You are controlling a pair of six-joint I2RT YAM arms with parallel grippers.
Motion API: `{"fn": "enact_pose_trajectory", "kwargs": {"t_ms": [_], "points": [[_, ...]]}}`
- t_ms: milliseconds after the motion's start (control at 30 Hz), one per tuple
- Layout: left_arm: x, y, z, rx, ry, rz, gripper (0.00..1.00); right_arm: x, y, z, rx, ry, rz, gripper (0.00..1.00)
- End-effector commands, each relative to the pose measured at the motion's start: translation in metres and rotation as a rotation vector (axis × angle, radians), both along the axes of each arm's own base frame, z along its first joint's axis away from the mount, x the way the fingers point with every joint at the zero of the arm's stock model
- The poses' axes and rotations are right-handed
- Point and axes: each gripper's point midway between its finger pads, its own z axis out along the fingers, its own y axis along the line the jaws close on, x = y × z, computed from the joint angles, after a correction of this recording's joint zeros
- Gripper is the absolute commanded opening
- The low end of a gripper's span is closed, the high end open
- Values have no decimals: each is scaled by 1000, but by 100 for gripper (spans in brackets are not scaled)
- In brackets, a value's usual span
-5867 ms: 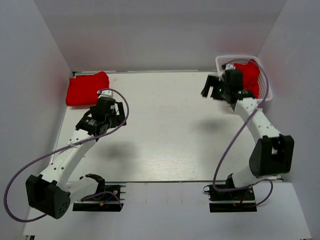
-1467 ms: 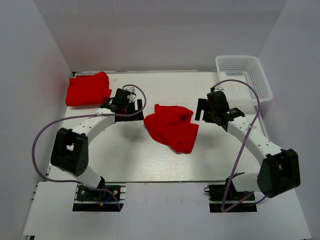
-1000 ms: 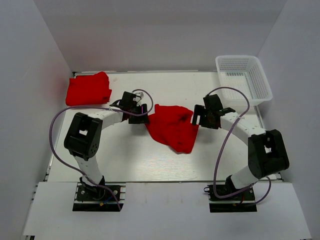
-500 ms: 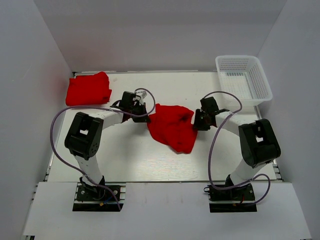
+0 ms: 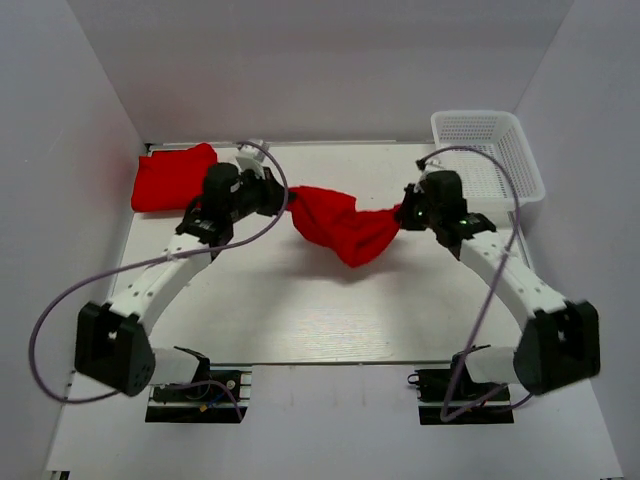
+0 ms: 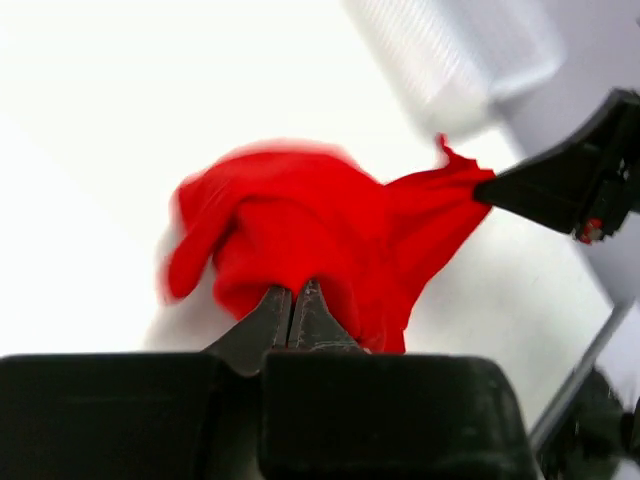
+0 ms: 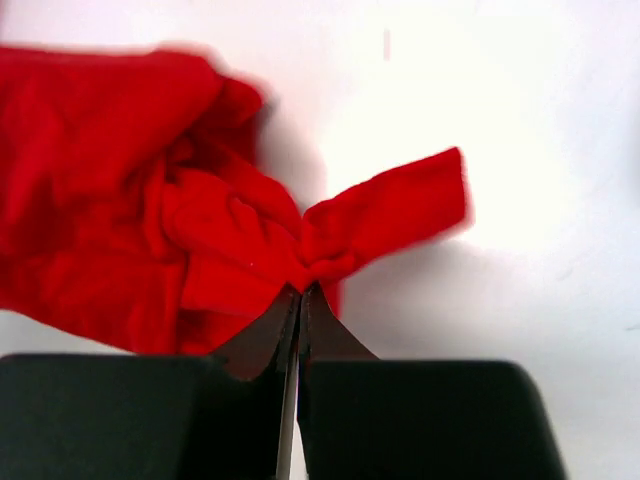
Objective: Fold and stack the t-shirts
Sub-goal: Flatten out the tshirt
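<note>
A crumpled red t-shirt (image 5: pixel 342 226) hangs between my two grippers above the middle of the table, sagging in its centre. My left gripper (image 5: pixel 286 200) is shut on the shirt's left edge; in the left wrist view its tips (image 6: pixel 295 292) pinch the red cloth (image 6: pixel 320 230). My right gripper (image 5: pixel 402 216) is shut on the right edge; the right wrist view shows its tips (image 7: pixel 301 292) clamped on a bunched fold of the shirt (image 7: pixel 180 230). A second red t-shirt (image 5: pixel 172 177) lies folded at the far left corner of the table.
A white mesh basket (image 5: pixel 492 152) stands at the far right corner with nothing showing inside it. White walls enclose the table on the left, back and right. Purple cables loop from both arms.
Both grippers have closed on the shirt's opposite edges and lifted it off the table, pulling it up and toward the back. The left arm has moved its gripper toward the back.
</note>
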Motion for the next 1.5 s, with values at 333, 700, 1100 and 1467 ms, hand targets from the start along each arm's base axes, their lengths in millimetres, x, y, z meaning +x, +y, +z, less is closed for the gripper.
{"fn": "enact_pose_trajectory", "kwargs": {"t_ms": [333, 700, 1100, 1467], "points": [[-109, 107, 303, -207, -799, 334, 0, -87, -56, 345, 129, -931, -56, 0], [-144, 116, 326, -205, -858, 299, 0, -113, -57, 361, 135, -971, -6, 0], [-64, 100, 205, -114, -534, 388, 0, -48, -53, 235, 82, -652, -125, 0], [70, 59, -39, 175, -22, 395, 0, 48, -53, 25, -131, -135, -237, 0]]}}
